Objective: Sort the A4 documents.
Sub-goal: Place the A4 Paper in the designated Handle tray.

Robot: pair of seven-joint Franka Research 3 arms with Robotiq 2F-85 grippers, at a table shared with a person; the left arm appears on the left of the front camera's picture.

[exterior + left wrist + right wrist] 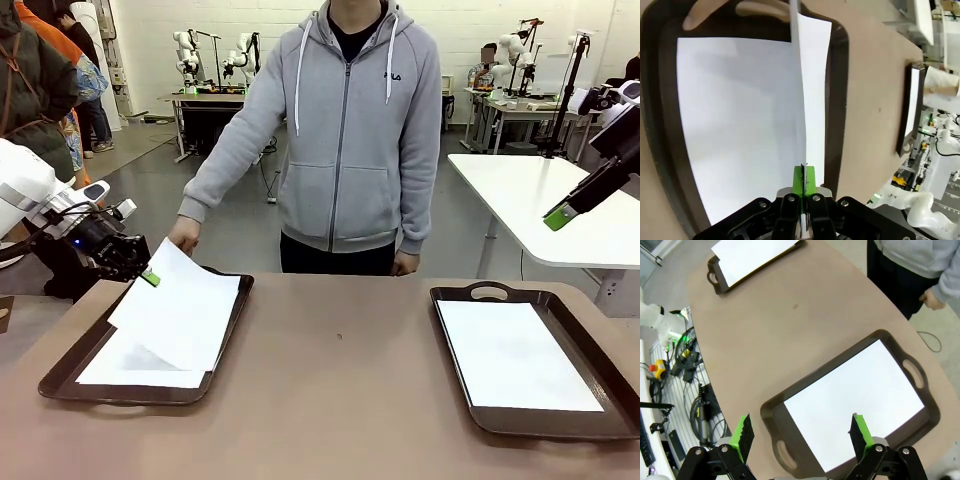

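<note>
My left gripper (148, 276) is shut on the left edge of a white A4 sheet (185, 310), which hangs tilted above the left dark brown tray (60, 385). A person's hand (185, 235) is at that sheet's far corner. Another sheet (125, 368) lies flat in this tray. In the left wrist view the pinched sheet (812, 75) runs edge-on away from the gripper (803, 175), over the flat sheet (740, 125). My right gripper (565, 212) hangs open high over the right tray (550, 425), which holds one sheet (515, 355). The right wrist view shows its jaws (802, 432) spread wide above that sheet (855, 405).
The person in a grey hoodie (350, 130) stands at the far edge of the table, the other hand (405, 263) by the rim. Bare brown tabletop (340, 380) lies between the two trays. A white table (540, 200) stands behind on the right.
</note>
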